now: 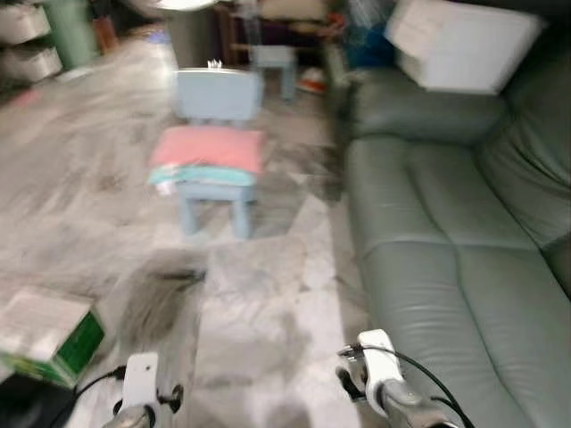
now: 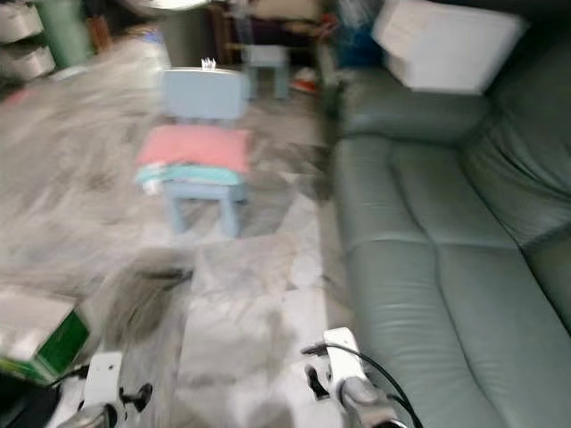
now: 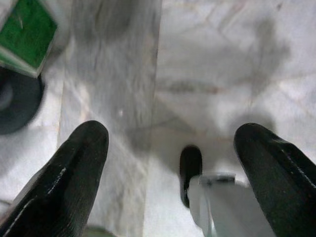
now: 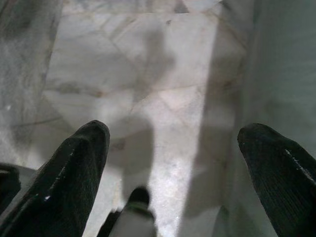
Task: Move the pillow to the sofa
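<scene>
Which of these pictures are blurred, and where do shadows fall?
Left and right eye views: blurred throughout, so the pink pillow on the small blue chair and the green sofa look soft. Left wrist view: dark shadow patches on the marble floor. Right wrist view: a soft shadow lies between the open fingers.

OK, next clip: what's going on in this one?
Nothing is held yet. The pink pillow lies on a small blue chair out on the marble floor, with the green sofa to the robot's right. The left pincer and right pincer hang open and empty above the floor. The head views are blurred.
</scene>
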`<state>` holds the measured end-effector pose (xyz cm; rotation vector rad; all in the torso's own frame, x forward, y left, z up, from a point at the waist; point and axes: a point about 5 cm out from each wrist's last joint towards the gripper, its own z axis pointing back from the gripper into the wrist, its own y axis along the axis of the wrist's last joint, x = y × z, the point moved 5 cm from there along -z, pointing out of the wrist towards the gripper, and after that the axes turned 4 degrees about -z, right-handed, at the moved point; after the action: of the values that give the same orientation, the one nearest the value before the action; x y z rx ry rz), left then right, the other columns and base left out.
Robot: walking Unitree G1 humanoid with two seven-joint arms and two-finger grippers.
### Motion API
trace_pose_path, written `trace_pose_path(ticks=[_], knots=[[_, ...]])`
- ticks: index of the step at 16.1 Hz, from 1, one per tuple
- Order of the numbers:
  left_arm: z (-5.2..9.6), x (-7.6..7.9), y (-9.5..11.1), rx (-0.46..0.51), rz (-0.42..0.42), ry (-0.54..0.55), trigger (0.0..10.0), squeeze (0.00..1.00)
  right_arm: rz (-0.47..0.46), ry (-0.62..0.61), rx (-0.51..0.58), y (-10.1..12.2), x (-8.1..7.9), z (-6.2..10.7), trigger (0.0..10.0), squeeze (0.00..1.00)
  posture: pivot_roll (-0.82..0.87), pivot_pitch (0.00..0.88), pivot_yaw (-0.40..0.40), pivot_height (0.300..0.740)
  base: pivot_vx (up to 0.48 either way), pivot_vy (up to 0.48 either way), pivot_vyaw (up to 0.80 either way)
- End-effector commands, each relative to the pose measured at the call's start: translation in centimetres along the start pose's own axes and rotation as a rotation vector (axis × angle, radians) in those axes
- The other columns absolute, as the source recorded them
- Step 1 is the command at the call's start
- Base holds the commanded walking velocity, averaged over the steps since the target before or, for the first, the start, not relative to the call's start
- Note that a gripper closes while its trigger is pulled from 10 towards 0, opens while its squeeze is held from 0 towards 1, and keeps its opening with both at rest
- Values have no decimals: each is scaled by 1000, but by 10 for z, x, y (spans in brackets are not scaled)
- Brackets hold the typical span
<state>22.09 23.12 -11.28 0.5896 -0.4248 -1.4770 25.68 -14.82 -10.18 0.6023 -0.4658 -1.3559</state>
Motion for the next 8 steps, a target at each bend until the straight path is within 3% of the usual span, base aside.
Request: trace_pose_path(ticks=[1,3,8], knots=[[-1,8,3,9,2,-18,10000,0,-14,-42,-24,-9,16,4,10000,0,-92,33,-35,740,352,0,0],[-1,8,4,10,9,-17,10000,0,-15,-42,-24,-9,15,3,10000,0,-92,35,-35,740,294,0,0],[-1,6,2,4,35,-3,10000,0,-18,-43,-30,-11,13,3,10000,0,-95,36,-33,740,0,0,0]])
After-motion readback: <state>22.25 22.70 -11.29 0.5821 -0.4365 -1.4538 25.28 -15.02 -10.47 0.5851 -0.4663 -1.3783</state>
